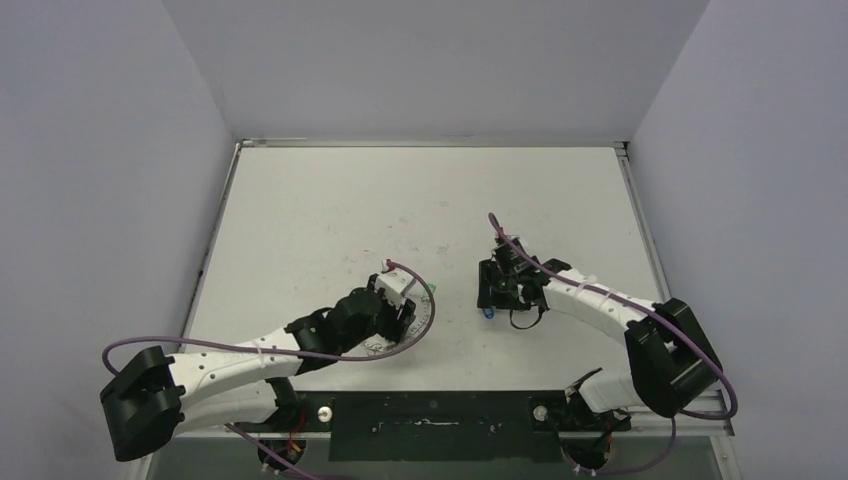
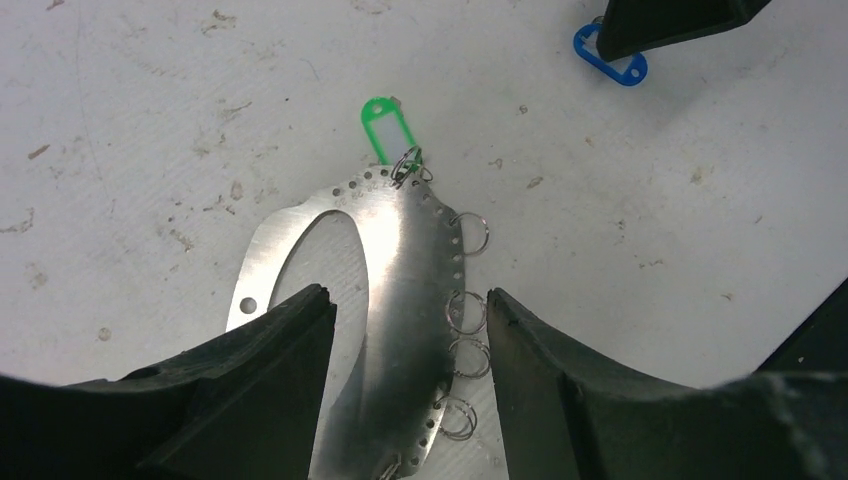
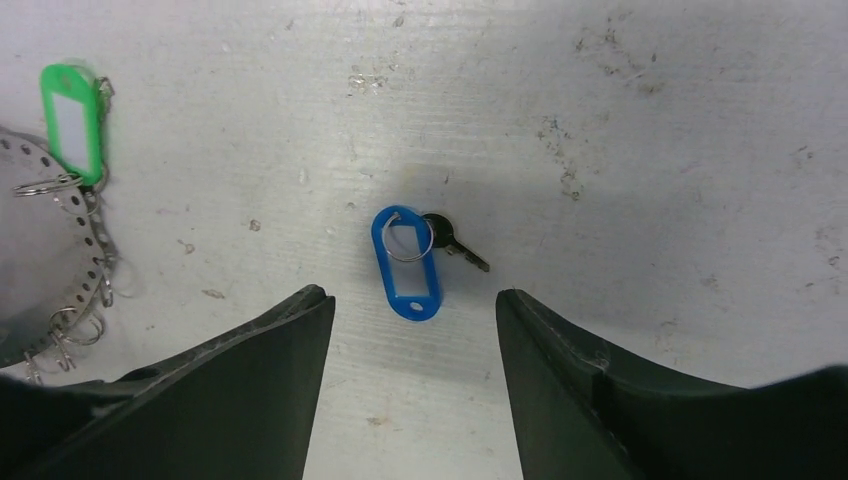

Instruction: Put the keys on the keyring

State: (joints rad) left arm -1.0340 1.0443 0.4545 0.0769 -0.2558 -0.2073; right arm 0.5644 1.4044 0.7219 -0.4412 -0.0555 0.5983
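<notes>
Left gripper (image 2: 408, 298) is half open, straddling the keyring (image 2: 400, 240) without gripping it, and the green key (image 2: 383, 125) is clipped to its rim. Right gripper (image 3: 412, 295) is open and empty above the loose blue key (image 3: 405, 262).

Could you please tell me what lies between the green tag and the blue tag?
Only bare table: the right wrist view shows nothing between the green tag and the blue tag.
</notes>
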